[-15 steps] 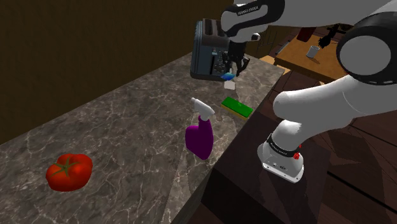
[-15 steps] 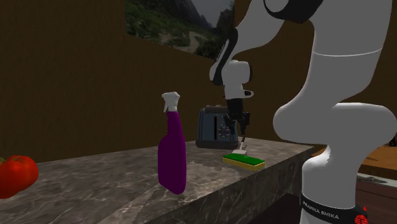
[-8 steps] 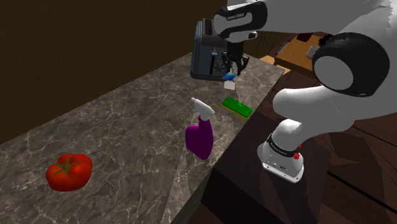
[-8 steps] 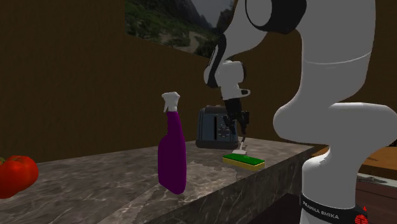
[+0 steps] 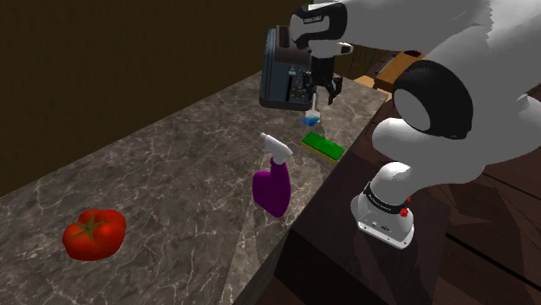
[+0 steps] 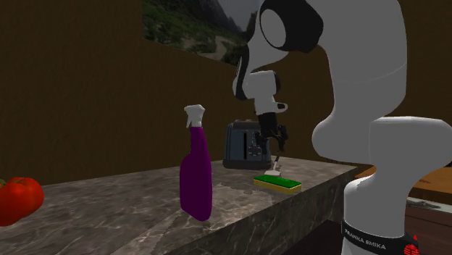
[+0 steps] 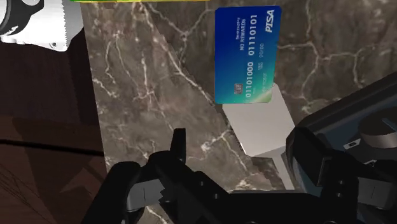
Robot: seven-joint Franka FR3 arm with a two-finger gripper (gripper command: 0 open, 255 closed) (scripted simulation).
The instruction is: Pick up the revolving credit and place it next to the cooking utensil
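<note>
The blue credit card (image 7: pixel 247 56) is beyond my fingertips, free of them, its near end overlapping a white flat utensil blade (image 7: pixel 257 127) on the marble counter (image 7: pixel 146 95). In the shoulder view the card (image 5: pixel 311 118) is just under my gripper (image 5: pixel 319 89), between the toaster and the green sponge. My gripper (image 7: pixel 238 143) hangs above it, open, with nothing between the fingers (image 7: pixel 178 145). In the second exterior view the gripper (image 6: pixel 276 139) hovers over the white utensil (image 6: pixel 274 172).
A dark toaster (image 5: pixel 284 76) stands right beside the gripper. A green sponge (image 5: pixel 322 145) lies near the counter's edge, a purple spray bottle (image 5: pixel 274 184) further along, and a red tomato (image 5: pixel 94 234) at the far end. The counter drops off beside the robot's stand.
The fingers, which were shut on the card a second ago, have spread, and the card has dropped out of them onto the counter by the white utensil. The arm's upper links swung.
</note>
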